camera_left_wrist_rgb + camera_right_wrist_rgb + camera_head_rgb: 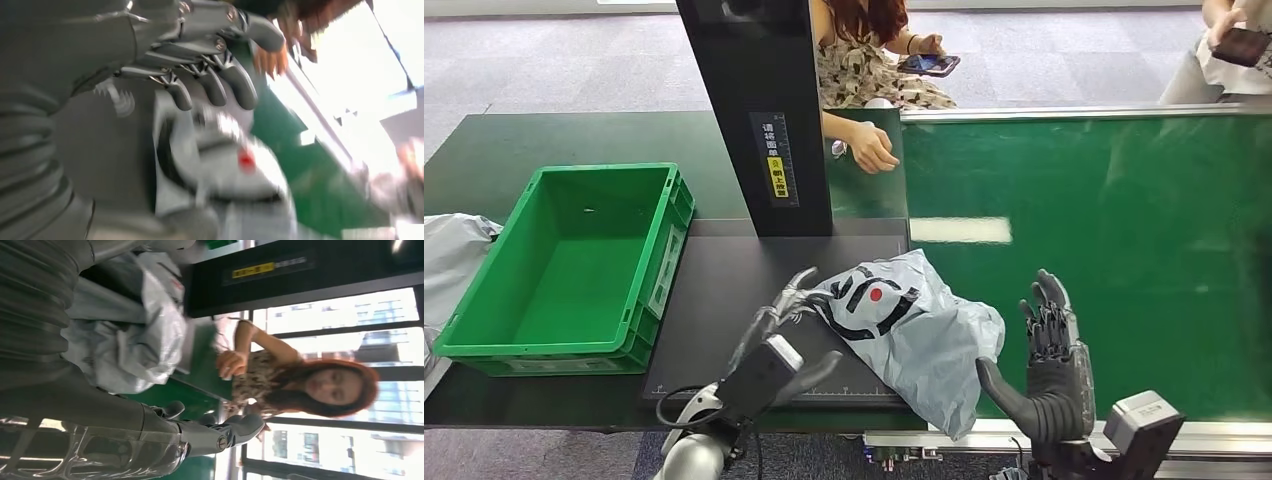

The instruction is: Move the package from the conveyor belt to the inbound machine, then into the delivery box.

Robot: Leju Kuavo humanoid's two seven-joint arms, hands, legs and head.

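Note:
The package [914, 325] is a crumpled grey plastic bag with black markings and a red dot. It lies half on the inbound machine's black platform [724, 300] and half over the near edge of the green conveyor belt [1124, 220]. My left hand [779, 335] sits at the bag's left edge, fingers spread and touching it, thumb low beside it. In the left wrist view the fingers [215, 90] reach over the blurred package [225, 155]. My right hand [1049, 350] stands upright on the belt just right of the bag, fingers apart, holding nothing. The right wrist view shows the package [135, 340] beside that hand [190, 435].
An empty green delivery box [564, 260] stands left of the platform. The machine's black scanner column [764, 110] rises behind the platform. A seated person [864, 60] holds a hand [871, 150] over the table behind the platform; another person [1234, 45] sits far right. A grey bag [449, 260] lies at far left.

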